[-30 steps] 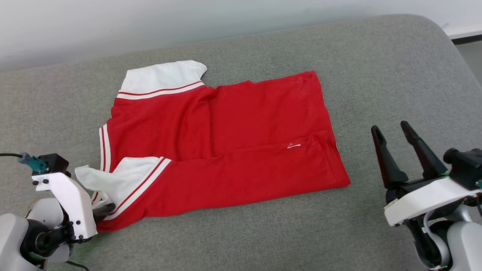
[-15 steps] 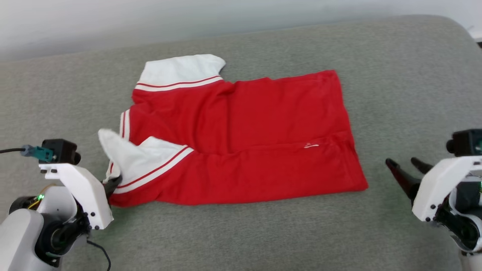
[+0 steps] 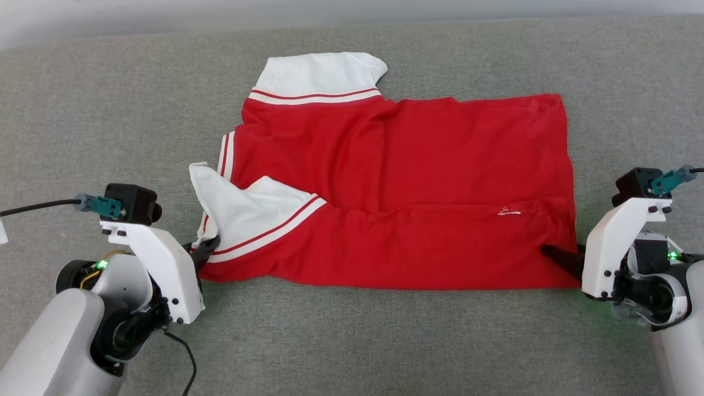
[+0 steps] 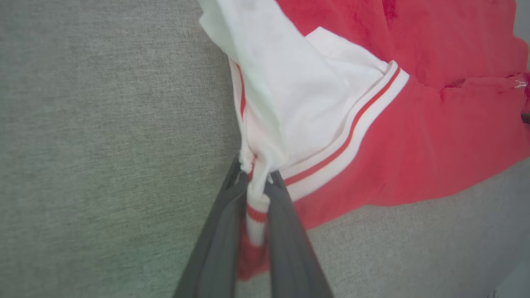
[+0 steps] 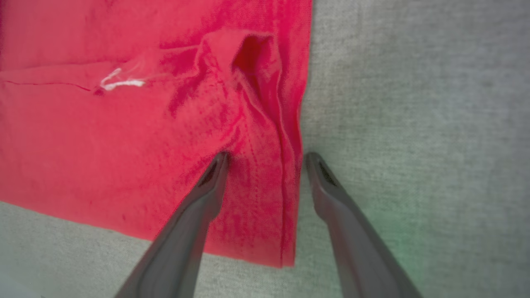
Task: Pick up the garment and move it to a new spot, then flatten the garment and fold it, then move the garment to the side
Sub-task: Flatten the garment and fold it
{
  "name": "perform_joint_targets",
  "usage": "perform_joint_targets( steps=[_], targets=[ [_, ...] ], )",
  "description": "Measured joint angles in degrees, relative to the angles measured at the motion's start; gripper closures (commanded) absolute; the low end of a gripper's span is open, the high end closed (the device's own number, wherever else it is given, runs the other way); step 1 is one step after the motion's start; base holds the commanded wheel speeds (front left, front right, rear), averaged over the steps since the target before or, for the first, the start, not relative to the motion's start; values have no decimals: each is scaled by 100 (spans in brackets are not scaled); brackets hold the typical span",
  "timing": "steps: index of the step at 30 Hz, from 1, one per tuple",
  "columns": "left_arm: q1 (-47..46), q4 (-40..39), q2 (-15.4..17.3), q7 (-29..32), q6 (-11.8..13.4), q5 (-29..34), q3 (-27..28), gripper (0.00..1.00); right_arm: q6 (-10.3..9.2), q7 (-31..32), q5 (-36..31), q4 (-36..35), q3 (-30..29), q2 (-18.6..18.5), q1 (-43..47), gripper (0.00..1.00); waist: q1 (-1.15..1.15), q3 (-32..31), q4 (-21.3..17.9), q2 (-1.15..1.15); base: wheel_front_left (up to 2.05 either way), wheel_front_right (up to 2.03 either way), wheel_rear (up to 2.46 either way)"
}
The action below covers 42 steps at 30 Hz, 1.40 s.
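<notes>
The garment (image 3: 396, 187), a red shirt with white sleeves and red-white striped trim, lies folded lengthwise on the grey cushion (image 3: 357, 341). My left gripper (image 3: 206, 248) is shut on the garment's near left corner, pinching striped trim and white sleeve cloth (image 4: 256, 194) between its fingers. My right gripper (image 3: 558, 256) stands open at the near right corner; in the right wrist view the right gripper (image 5: 265, 159) straddles the garment's hem (image 5: 285, 165), one finger on the red cloth, the other on the cushion. A small white logo (image 3: 509, 211) shows near the right end.
The grey cushion stretches wide on every side of the shirt, with bare fabric in front of it and to its left (image 4: 103, 124). A pale wall (image 3: 165, 16) runs along the cushion's far edge.
The head camera has tilted and shifted. My left gripper has shut on the near left corner. My right gripper has swung down from fingers-up to the garment's near right corner.
</notes>
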Motion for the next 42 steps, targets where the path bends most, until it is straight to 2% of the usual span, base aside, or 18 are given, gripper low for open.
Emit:
perform_joint_targets(
  steps=[1, 9, 15, 23, 28, 32, 33, 34, 35, 36, 37, 42],
  targets=[
    [-5, 26, -14, -3, -12, 0, -12, 100, -1, -1, 44, 31, 11, -10, -17, 100, 0, 0, 14, 0, 0, 0, 0],
    [-8, 136, 0, -88, -62, -8, -12, 100, -1, -138, 175, -2, 446, -153, -81, 100, 0, -187, -39, 0, 0, 0, 0],
    [94, 96, 46, -208, -37, 1, 23, 100, 0, -232, 179, -466, 771, -366, -80, 100, 0, -549, -83, 0, 0, 0, 0],
    [950, -447, 312, -366, 299, 59, 147, 100, 0, -254, 277, -1117, 1012, -480, 394, 100, 0, -1138, -113, 0, 0, 0, 0],
    [1828, -781, 377, -405, 664, -49, 271, 100, 0, -159, 339, -1407, 865, -475, 1051, 100, 0, -1438, -98, 0, 0, 0, 0],
    [2375, -836, 335, -377, 798, -263, 296, 100, 0, -133, 314, -1371, 676, -404, 1524, 100, -1, -1541, -104, 0, 0, 0, 0],
    [2462, -757, 229, -414, 801, -353, 288, 100, 0, -324, 240, -1287, 654, -348, 1668, 74, -1, -1525, -102, 0, 0, 0, 0],
    [2462, -702, 172, -498, 816, -353, 312, 100, 0, -427, 238, -1232, 649, -309, 1699, 0, -1, -1510, -104, 0, 0, 0, 0],
    [2452, -654, 129, -526, 811, -363, 323, 81, 0, -536, 213, -1188, 673, -299, 1715, 0, -1, -1497, -107, 0, 0, 0, 0],
    [2451, -578, 100, -544, 793, -389, 313, 19, 0, -682, 196, -1147, 691, -289, 1729, 0, 0, -1491, -114, 0, 0, 0, 0],
    [2446, -513, 82, -587, 792, -386, 309, 0, 0, -845, 209, -1123, 689, -259, 1740, 0, -1, -1485, -124, 0, 0, 0, 0],
    [2139, -379, 113, -917, 821, -160, 439, 0, 0, -1990, 49, -1268, 724, -238, 1733, 0, -1, -1480, -192, 0, 0, 0, 0]
  ],
)
